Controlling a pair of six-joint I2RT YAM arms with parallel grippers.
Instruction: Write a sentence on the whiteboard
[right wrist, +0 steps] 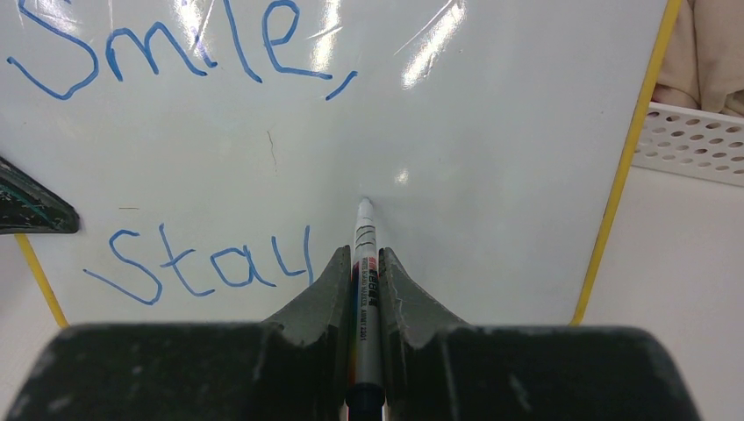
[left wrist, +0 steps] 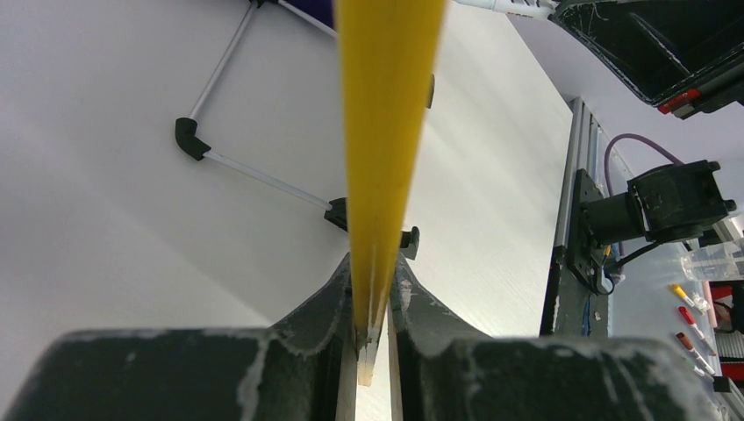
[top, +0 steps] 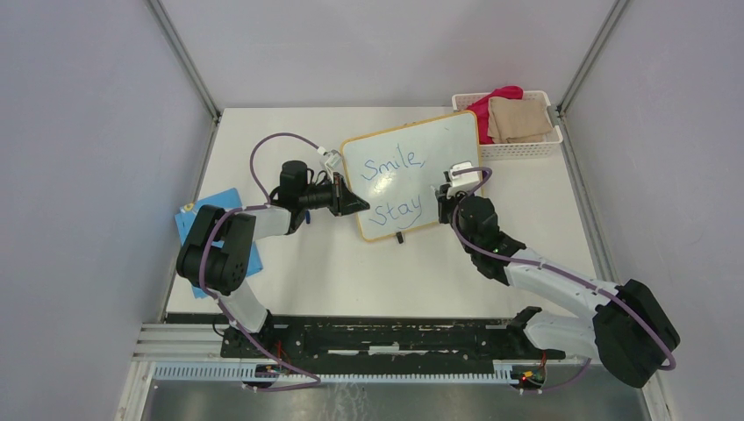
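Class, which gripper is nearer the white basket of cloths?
Right. The right gripper, holding a marker at the whiteboard's right part, is just in front of the basket; the left gripper clamps the whiteboard's left edge, farther away.

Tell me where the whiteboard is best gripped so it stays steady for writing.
Grip the whiteboard by its thin yellow frame on the left edge, coming from the left with jaws across its thickness: the rim is slim, and that side keeps clear of the marker. The left gripper is clamped there.
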